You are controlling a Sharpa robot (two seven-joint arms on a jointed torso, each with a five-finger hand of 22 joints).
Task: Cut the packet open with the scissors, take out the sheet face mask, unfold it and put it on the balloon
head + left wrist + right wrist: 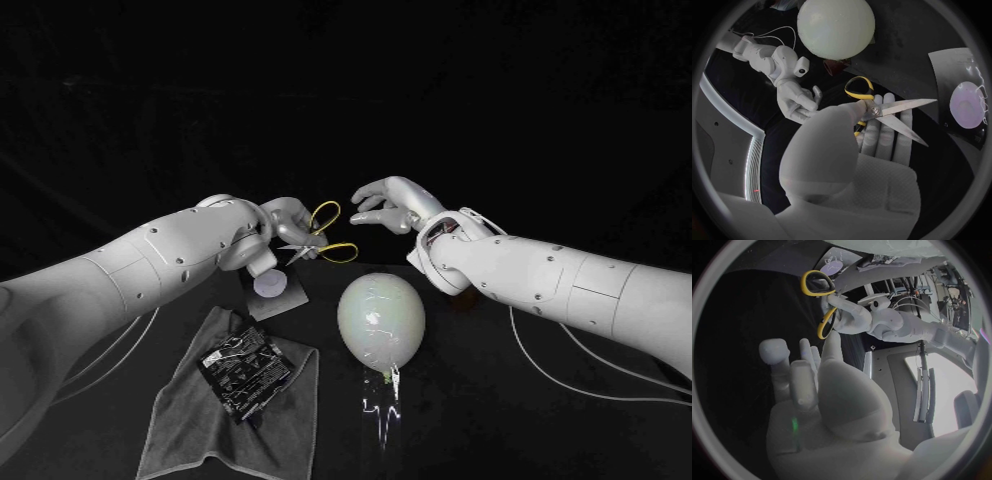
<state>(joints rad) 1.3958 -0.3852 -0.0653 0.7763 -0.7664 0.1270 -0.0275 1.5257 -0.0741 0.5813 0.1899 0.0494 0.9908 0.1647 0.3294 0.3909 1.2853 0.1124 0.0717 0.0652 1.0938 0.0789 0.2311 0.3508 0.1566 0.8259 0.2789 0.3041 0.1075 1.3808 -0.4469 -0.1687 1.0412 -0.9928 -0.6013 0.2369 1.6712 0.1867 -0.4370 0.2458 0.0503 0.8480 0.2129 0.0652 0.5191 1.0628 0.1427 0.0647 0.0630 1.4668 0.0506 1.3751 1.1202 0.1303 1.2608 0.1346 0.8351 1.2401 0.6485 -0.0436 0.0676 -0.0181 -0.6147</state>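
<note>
My left hand (264, 238) holds the yellow-handled scissors (320, 238) by the table's far edge, handles pointing toward my right hand. In the left wrist view the scissors (893, 112) have their blades parted, lying across my left hand's fingers (879, 137). My right hand (392, 204) hovers just right of the handles with fingers apart, holding nothing. The right wrist view shows that hand (814, 385) facing the scissors (818, 286). A pale balloon (381, 320) lies on the table below both hands. The dark patterned packet (250, 368) rests on a grey towel (195, 435).
A small white disc (271, 284) sits on a pale sheet (289, 302) beneath my left hand. A clear, shiny plastic strip lies below the balloon's knot toward the table's near edge. White cables (577, 370) run beside my right arm.
</note>
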